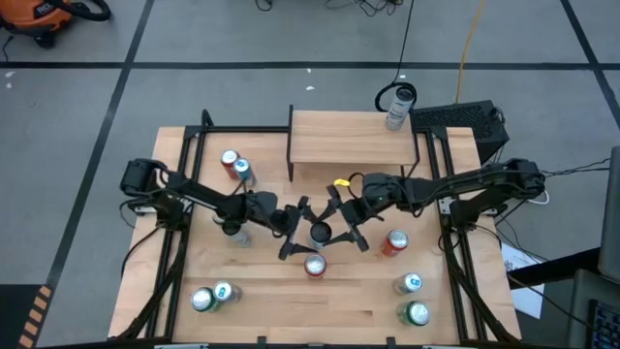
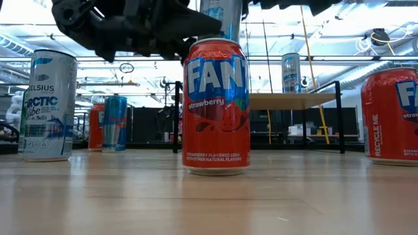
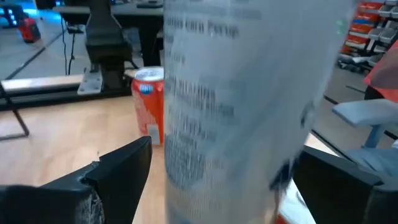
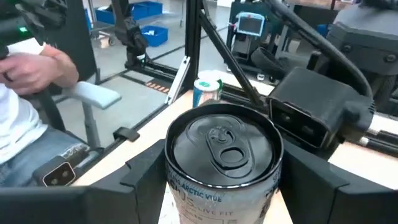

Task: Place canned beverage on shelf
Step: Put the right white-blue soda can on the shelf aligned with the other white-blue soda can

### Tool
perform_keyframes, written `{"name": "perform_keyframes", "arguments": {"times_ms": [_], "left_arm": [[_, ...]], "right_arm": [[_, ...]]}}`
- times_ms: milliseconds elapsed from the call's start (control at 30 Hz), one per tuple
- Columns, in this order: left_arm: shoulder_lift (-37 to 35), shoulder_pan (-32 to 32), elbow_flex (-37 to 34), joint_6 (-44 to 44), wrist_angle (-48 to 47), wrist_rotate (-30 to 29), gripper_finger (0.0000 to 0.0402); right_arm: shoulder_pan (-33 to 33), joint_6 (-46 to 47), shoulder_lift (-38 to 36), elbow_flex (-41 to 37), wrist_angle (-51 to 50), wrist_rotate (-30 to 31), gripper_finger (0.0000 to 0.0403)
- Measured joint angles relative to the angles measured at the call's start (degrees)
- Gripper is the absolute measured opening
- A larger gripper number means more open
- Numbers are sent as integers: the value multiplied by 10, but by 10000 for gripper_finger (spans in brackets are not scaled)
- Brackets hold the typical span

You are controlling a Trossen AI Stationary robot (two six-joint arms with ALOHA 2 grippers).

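1. The silver can [image 1: 319, 233] is held up over mid-table, at 6 o'clock from the shelf [image 1: 354, 137].
2. The right gripper [image 1: 341, 225] clasps the can near its top; keep that hold firm.
3. The left gripper [image 1: 295, 229] straddles the can, fingers [image 3: 118, 165] spread and clear. Back it off toward 9 o'clock first.
4. Lift straight, clearing the red can [image 1: 315, 265], then carry toward 12 o'clock.

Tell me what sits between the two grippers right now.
A dark-topped silver can is held up between the left gripper and the right gripper, clearest in the high view; both wrist views show it between their fingers.
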Motion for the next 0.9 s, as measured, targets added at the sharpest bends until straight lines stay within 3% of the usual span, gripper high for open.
{"name": "perform_keyframes", "arguments": {"times_ms": [200, 400, 533, 633, 733, 800, 900], "left_arm": [[3, 0, 6, 12, -1, 3, 352], [3, 0, 6, 17, -2, 6, 272], [3, -1, 6, 31, 0, -7, 232], [1, -2, 4, 31, -4, -63, 230], [1, 0, 5, 27, -5, -162, 240], [1, 1, 5, 26, -2, -220, 243], [0, 0, 5, 26, 9, -261, 245]], "right_arm": [[0, -2, -2, 11, -3, -34, 237], [-1, -2, -2, 11, -5, -40, 240], [-1, -8, -2, 10, -6, -25, 264], [0, 5, -12, 11, -39, 36, 294], [1, 59, -28, 10, -80, 136, 317], [7, 87, -43, 4, -91, 204, 325], [22, 113, -61, -18, -66, 290, 326]]}}
